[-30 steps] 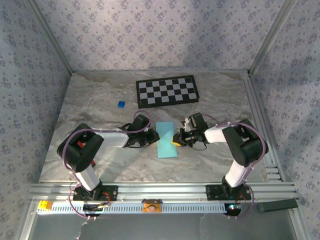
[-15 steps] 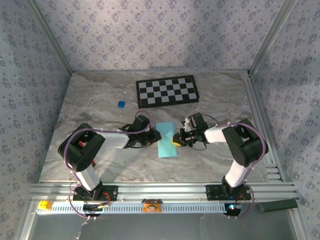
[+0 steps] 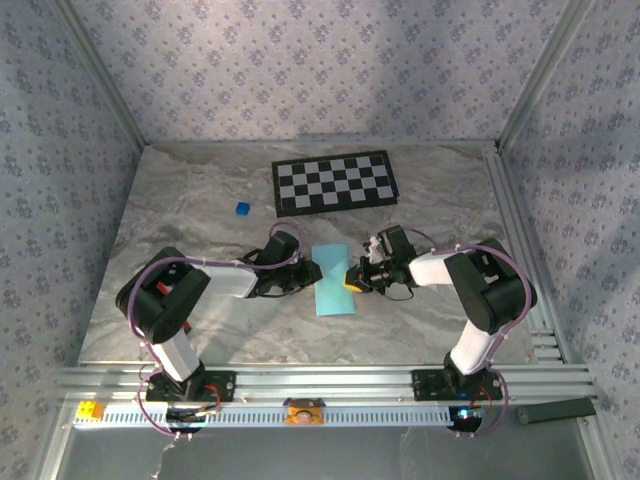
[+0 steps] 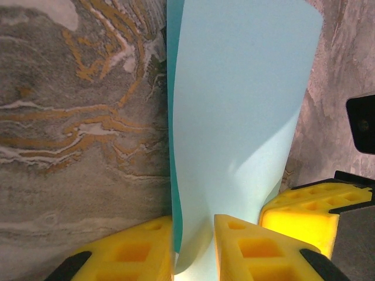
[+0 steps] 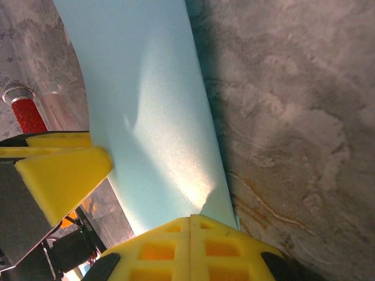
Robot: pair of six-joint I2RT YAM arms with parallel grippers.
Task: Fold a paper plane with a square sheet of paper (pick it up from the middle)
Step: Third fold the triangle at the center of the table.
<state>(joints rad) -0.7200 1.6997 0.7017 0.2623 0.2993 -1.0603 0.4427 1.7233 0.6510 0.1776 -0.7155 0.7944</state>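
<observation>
The square sheet of paper (image 3: 332, 279) is light blue and folded into a narrow strip, and it lies between my two grippers at mid table. My left gripper (image 3: 306, 272) is at its left edge. Its yellow fingers (image 4: 137, 252) stand slightly apart, with the curled paper (image 4: 234, 105) edge running up through the gap at the left gripper (image 4: 193, 228). My right gripper (image 3: 352, 277) is at the right edge. In the right wrist view the right gripper (image 5: 190, 219) is shut, pinching the paper (image 5: 146, 99) edge, where a small wrinkle ends at the tips.
A black-and-white checkerboard (image 3: 334, 182) lies behind the paper. A tiny dark-blue cube (image 3: 241, 208) sits to its left. Metal rails (image 3: 522, 260) border the marble table on the right and near sides, and patterned walls enclose it.
</observation>
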